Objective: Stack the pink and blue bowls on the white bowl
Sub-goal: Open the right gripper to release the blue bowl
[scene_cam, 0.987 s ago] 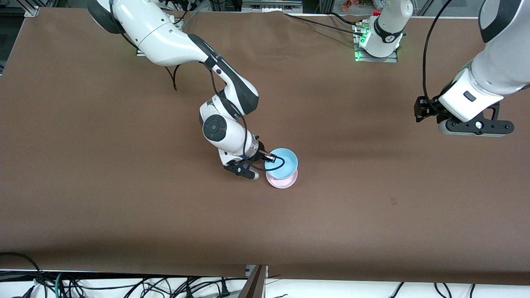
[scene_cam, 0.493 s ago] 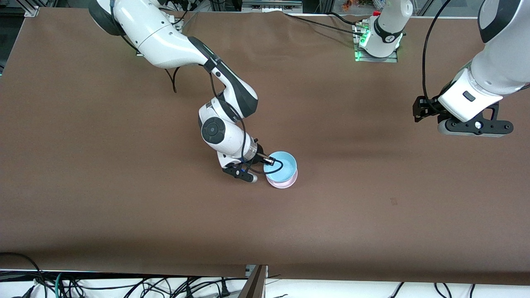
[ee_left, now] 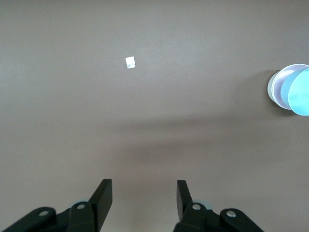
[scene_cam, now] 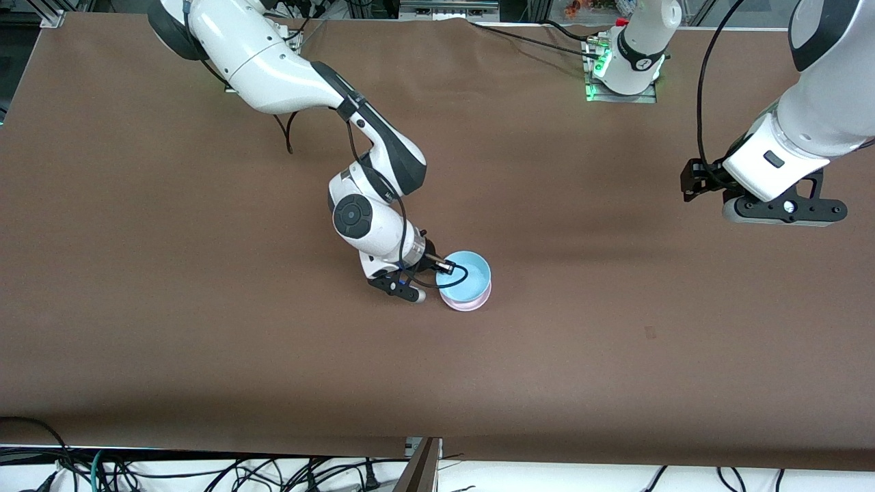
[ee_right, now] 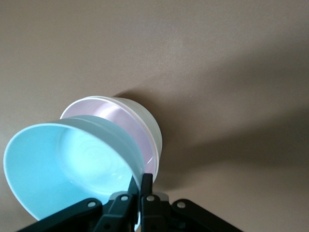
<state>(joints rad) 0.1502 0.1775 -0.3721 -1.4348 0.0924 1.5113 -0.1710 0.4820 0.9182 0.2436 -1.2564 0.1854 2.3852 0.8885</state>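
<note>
The pink bowl [ee_right: 113, 115] sits nested in the white bowl [ee_right: 150, 129] on the brown table. My right gripper [ee_right: 140, 182] is shut on the rim of the blue bowl [ee_right: 67, 164] and holds it tilted, partly over the pink bowl. In the front view the blue bowl [scene_cam: 468, 275] covers most of the pink bowl [scene_cam: 473, 305], with the right gripper [scene_cam: 439, 268] at its rim. My left gripper [ee_left: 144, 193] is open and empty, waiting over bare table toward the left arm's end [scene_cam: 692, 183]. Its wrist view shows the blue bowl [ee_left: 300, 92] and pink bowl [ee_left: 280, 86] farther off.
A small white tag [ee_left: 130, 62] lies on the brown table [scene_cam: 205, 328]. The arm bases and cables stand along the table edge farthest from the front camera. Cables hang below the near edge.
My right gripper has brought the blue bowl down and closer over the pink bowl, so less of the pink rim shows. The left arm has barely moved.
</note>
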